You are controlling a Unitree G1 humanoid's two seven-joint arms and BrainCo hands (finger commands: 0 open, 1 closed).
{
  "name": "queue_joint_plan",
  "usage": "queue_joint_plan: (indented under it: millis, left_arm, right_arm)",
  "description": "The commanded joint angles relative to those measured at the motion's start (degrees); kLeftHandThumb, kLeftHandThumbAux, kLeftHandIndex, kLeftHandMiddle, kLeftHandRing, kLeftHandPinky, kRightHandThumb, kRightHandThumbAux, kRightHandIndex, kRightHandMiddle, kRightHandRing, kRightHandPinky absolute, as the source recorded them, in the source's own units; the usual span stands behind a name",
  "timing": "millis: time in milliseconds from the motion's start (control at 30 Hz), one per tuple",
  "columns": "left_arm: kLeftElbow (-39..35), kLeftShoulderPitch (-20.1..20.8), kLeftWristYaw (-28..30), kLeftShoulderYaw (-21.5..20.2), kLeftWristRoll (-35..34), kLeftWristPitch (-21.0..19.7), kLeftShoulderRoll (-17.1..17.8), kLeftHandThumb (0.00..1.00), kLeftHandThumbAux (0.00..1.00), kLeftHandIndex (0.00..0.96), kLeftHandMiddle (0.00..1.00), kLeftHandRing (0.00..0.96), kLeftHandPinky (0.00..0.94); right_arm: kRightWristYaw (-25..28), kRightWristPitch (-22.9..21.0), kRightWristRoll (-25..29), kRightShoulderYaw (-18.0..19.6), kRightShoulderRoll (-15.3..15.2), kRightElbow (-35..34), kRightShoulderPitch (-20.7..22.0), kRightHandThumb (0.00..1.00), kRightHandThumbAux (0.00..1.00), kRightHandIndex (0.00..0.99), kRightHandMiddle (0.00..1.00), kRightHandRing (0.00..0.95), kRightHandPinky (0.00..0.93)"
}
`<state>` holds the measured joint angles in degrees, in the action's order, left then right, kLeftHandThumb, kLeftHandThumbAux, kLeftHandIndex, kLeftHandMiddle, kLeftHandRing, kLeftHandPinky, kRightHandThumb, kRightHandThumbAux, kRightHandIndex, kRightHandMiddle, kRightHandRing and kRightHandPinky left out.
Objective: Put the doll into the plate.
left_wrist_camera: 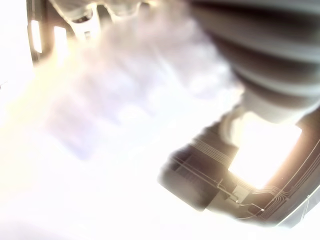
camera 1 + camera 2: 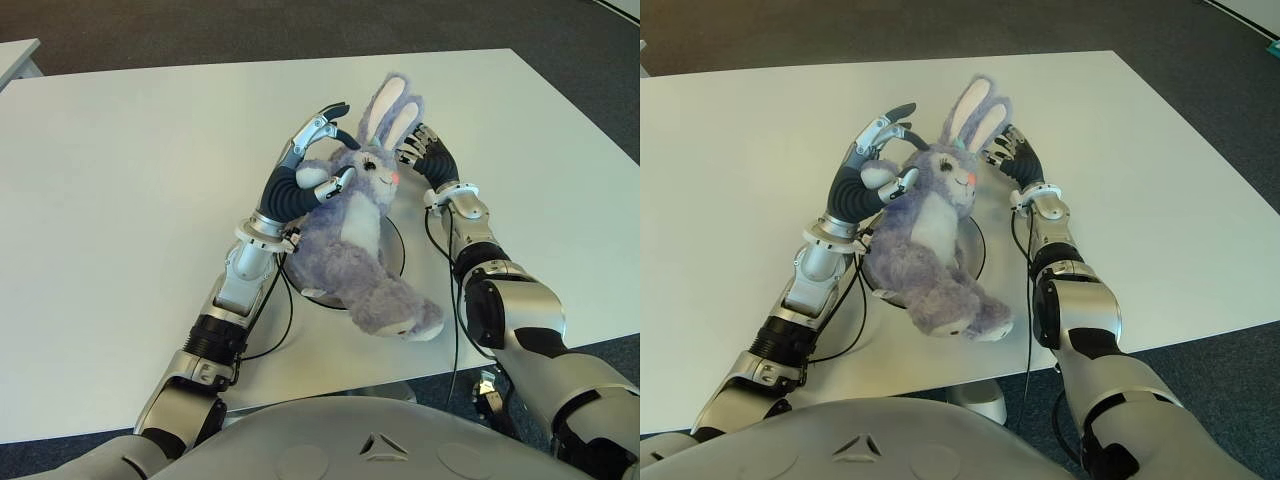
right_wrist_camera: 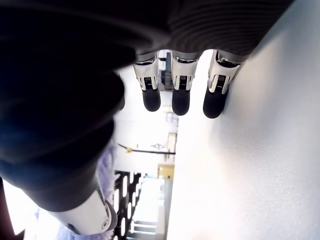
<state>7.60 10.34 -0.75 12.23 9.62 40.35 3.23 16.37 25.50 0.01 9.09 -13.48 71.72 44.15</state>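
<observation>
A lilac plush bunny doll (image 2: 355, 230) with a white belly lies across the dark-rimmed plate (image 2: 399, 248) at the table's near middle. Its legs hang over the plate's near rim and its head is raised between my two hands. My left hand (image 2: 335, 145) stands at the left of the head with fingers spread and the thumb against the cheek. My right hand (image 2: 412, 150) is at the right of the head by the ears; in the right wrist view its fingers (image 3: 180, 100) are extended over the table with nothing in them.
The white table (image 2: 120, 200) stretches wide to the left and back. A second table's corner (image 2: 15, 55) shows at the far left. Dark carpet (image 2: 560, 40) lies beyond the edges. Black cables (image 2: 285, 310) run along both forearms beside the plate.
</observation>
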Motion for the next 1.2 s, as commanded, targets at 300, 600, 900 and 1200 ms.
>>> queue_joint_plan:
  millis: [300,600,900,1200]
  left_arm:
    - [1.0,-3.7,0.0,-0.1,1.8,-2.1,0.1,0.342,0.547,0.113,0.162,0.121,0.106]
    - [0.8,-3.9,-0.3,-0.4,2.3,-3.2,0.0,0.330,0.561,0.103,0.150,0.112,0.098]
    - [1.4,-3.6,-0.6,-0.6,2.7,-2.9,-0.1,0.308,0.569,0.103,0.140,0.103,0.097]
    - [2.3,-3.0,-1.3,-1.0,3.4,-2.2,-0.3,0.289,0.567,0.109,0.148,0.106,0.095]
  right_arm:
    - [0.4,-3.6,-0.3,0.0,2.1,4.3,-8.0,0.324,0.824,0.045,0.070,0.076,0.116]
    - [0.6,-3.7,-0.3,0.3,2.2,4.3,-8.0,0.285,0.808,0.042,0.057,0.065,0.094]
    - [0.1,-3.7,-1.0,-0.2,2.0,4.3,-8.2,0.202,0.774,0.029,0.046,0.059,0.076]
    - [-0.4,-3.8,-1.1,-0.6,1.9,4.3,-8.2,0.190,0.770,0.025,0.048,0.061,0.074]
